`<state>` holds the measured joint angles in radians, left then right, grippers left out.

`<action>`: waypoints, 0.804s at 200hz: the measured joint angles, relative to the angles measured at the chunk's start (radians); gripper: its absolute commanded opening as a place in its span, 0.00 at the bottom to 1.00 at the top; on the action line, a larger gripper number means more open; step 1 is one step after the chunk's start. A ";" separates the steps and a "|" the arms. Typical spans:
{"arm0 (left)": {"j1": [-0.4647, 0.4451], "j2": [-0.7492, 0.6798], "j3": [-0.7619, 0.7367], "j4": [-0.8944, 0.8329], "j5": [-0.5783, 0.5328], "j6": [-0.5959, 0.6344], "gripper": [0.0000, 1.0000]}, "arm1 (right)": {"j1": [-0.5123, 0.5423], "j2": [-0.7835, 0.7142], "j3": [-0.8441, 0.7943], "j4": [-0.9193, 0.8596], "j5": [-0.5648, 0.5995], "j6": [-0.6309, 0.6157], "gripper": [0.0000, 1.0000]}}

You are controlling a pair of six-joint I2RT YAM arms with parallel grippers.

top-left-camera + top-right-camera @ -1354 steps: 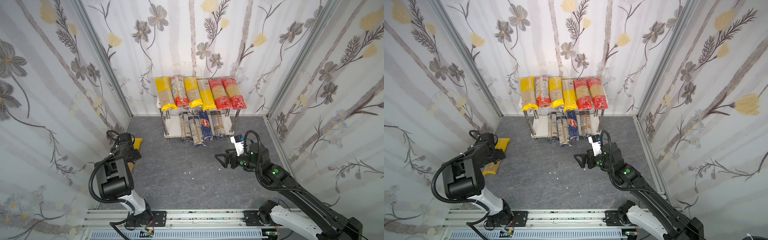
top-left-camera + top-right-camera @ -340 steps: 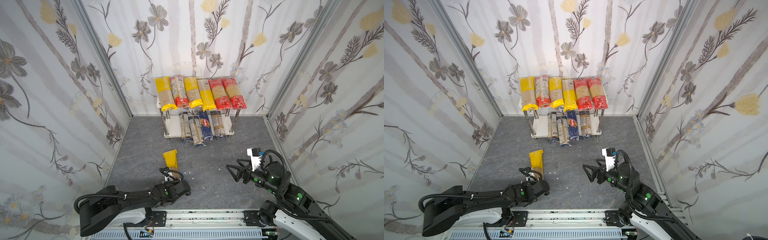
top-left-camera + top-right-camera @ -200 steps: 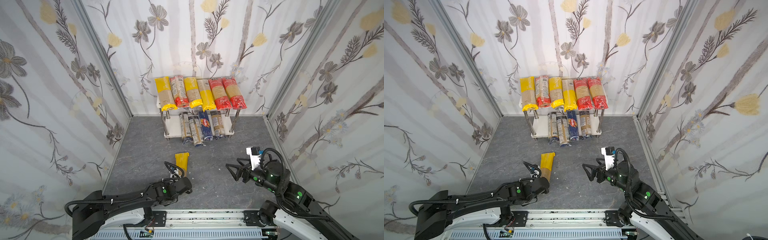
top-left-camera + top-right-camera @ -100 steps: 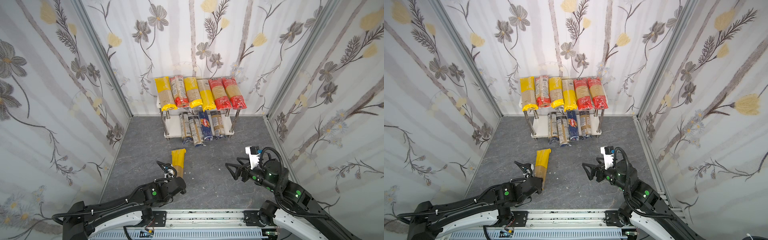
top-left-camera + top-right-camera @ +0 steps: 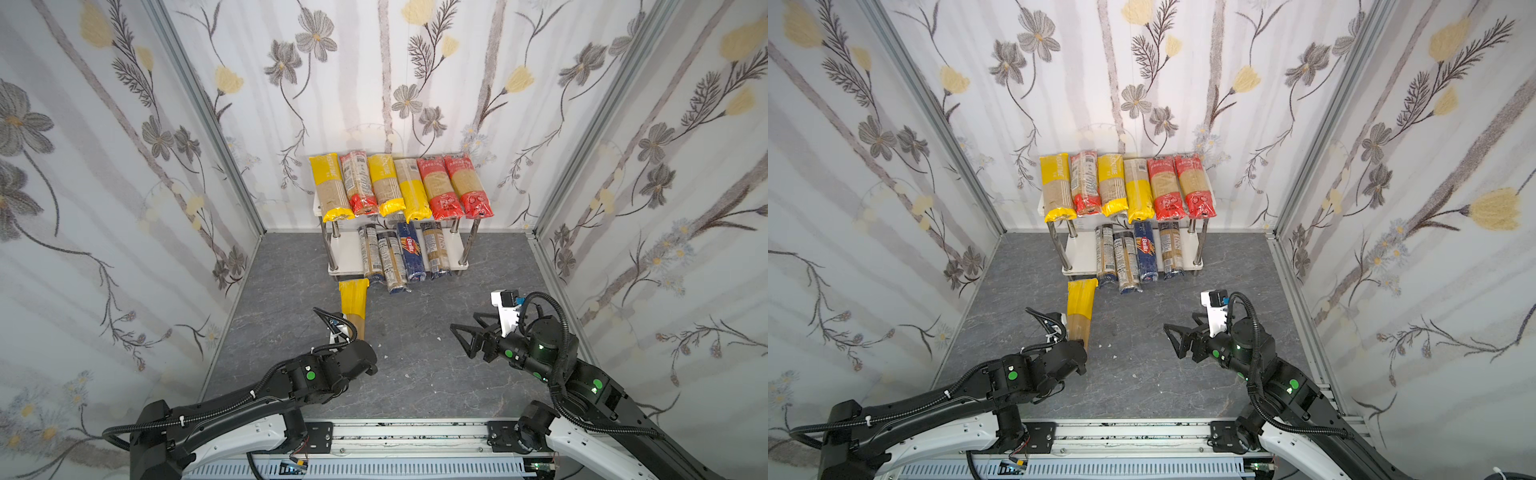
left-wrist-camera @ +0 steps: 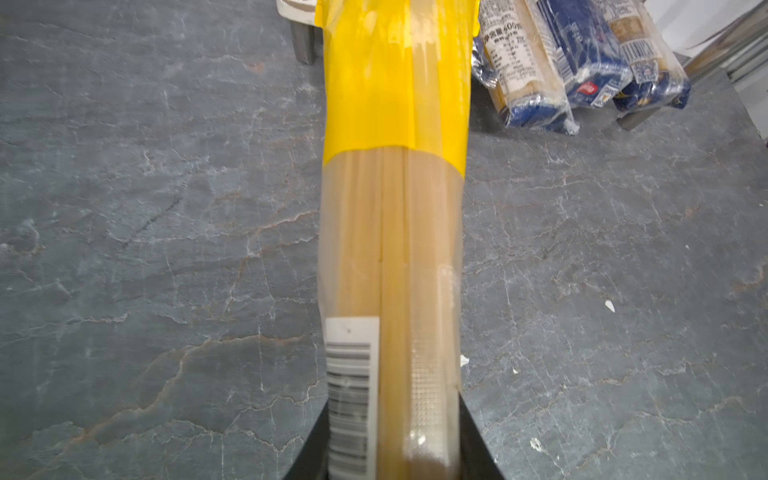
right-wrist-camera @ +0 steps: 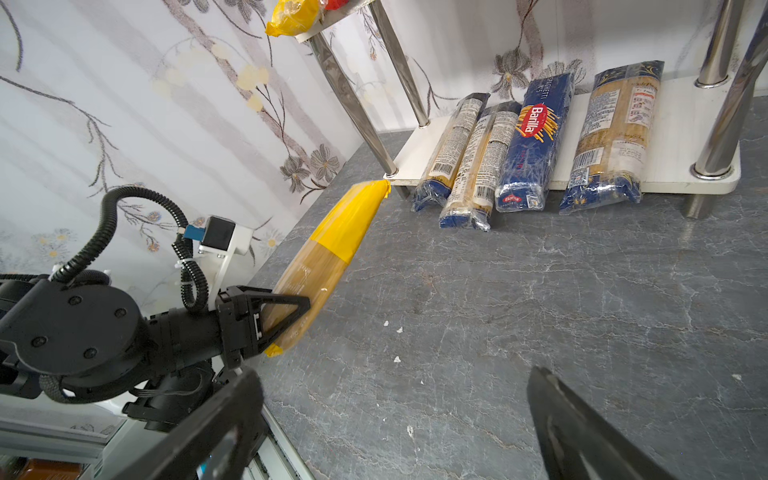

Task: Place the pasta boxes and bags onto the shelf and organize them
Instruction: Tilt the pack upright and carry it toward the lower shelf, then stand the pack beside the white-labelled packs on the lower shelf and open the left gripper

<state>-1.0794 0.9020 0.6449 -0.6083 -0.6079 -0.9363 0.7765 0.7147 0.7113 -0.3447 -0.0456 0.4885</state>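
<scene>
Advancing from a spot just in front of the shelf (image 5: 347, 251) half a second earlier, the yellow-ended spaghetti pack (image 5: 353, 297) now has its far yellow tip at the front-left corner of the shelf's lower board, beside the chrome leg; whether the tip touches the board cannot be confirmed. The left claw (image 7: 291, 313) is closed narrow on the pack's clear near end and holds it pointing lengthwise toward the shelf, the near end raised off the table (image 5: 415, 316). The right claw (image 5: 464, 332) stands wide and empty over the table, well in front of the shelf's right side, about where it was. Judgement: this is the insertion step for what appears to be the last loose pack. The bare strip of lower board at the shelf's left end, beside the four packs (image 5: 401, 259) lying there, including the dark-blue Barilla box (image 5: 409, 253), looks like the free slot. The tip probably needs to clear the board edge and leg before sliding in. Six packs (image 5: 399, 187) fill the shelf's upper board edge to edge. The table is dark grey with a veined stone pattern and carries a few white flecks (image 6: 609, 306) in front of the shelf. Floral-papered walls (image 5: 124, 166) enclose the shelf on three sides.
</scene>
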 measured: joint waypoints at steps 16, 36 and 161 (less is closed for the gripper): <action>0.045 0.024 0.031 0.005 -0.019 0.045 0.00 | 0.000 0.005 0.004 0.002 0.000 0.000 1.00; 0.103 0.061 0.070 0.026 -0.020 0.109 0.00 | -0.002 0.017 0.013 0.003 0.000 0.000 1.00; 0.428 0.401 0.214 0.365 0.129 0.457 0.00 | -0.106 0.078 0.027 0.005 -0.040 -0.041 1.00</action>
<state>-0.6514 1.3029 0.8589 -0.2432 -0.4793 -0.4797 0.6704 0.7929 0.7387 -0.3393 -0.0853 0.4473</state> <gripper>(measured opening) 0.287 0.996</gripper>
